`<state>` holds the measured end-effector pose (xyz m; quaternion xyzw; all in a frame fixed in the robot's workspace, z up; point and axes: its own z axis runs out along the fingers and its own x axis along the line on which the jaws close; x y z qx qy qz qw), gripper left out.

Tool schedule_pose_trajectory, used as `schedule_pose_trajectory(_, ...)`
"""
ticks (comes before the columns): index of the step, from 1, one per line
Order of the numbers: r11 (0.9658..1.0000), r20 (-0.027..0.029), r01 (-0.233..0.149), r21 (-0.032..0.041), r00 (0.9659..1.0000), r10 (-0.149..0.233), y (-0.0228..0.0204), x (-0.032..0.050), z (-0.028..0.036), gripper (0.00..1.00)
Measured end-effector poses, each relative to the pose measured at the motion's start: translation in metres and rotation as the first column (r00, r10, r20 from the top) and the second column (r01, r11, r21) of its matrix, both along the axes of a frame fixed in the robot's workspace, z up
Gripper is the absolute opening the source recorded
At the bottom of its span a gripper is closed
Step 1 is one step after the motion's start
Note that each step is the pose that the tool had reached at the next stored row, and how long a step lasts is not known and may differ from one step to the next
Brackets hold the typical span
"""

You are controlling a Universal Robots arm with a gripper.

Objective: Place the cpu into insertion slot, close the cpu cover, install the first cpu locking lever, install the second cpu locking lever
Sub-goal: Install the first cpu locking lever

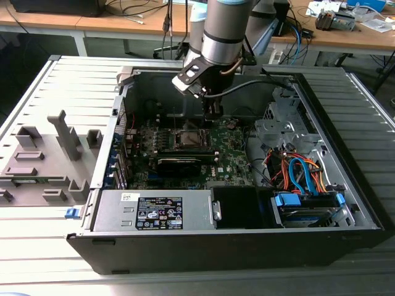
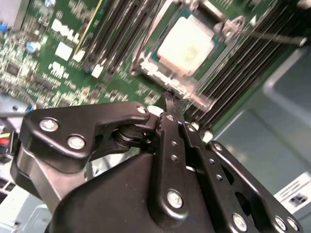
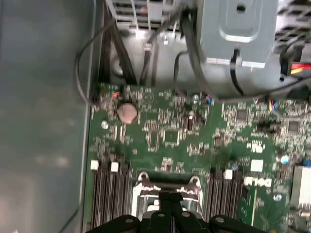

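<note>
Wooden desks (image 1: 92,24) stood at the back of the room. On a grey ribbed metal table (image 1: 37,234) lay a big black open computer case (image 1: 234,246) with a green circuit board (image 1: 234,157) inside. The black gripper (image 2: 169,103) hung low, fingers pressed together and holding nothing I could see, right by the square metal-rimmed insertion slot (image 1: 200,139). The thin silvery cpu cover (image 2: 160,73) lay around the flat silvery square cpu (image 2: 187,44), which sat in the slot. I thought the tip could slip and scratch the board, or push crooked and bend the cover.
</note>
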<state>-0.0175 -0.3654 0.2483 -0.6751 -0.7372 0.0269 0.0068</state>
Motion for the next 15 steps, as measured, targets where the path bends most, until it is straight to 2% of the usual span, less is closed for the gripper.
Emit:
schedule_pose_trajectory(5, 1.0, 0.0001, 0.0, 0.0, 1.0, 0.0, 0.0, -0.0255, -0.01, 0.11)
schedule_pose_trajectory(6, 1.0, 0.0002, 0.0, 0.0, 1.0, 0.0, 0.0, -0.0368, -0.0146, 0.11)
schedule_pose_trajectory(8, 1.0, 0.0, 0.0, -0.0001, 1.0, 0.0, 0.0, -0.0472, -0.0191, 0.11)
schedule_pose_trajectory(10, 1.0, 0.0001, 0.0, 0.0, 1.0, 0.0, 0.0, -0.05, -0.0228, 0.11)
schedule_pose_trajectory(15, 0.9997, 0.0001, -0.023, -0.0028, 0.9997, 0.023, 0.0, -0.0483, -0.0376, 0.11)
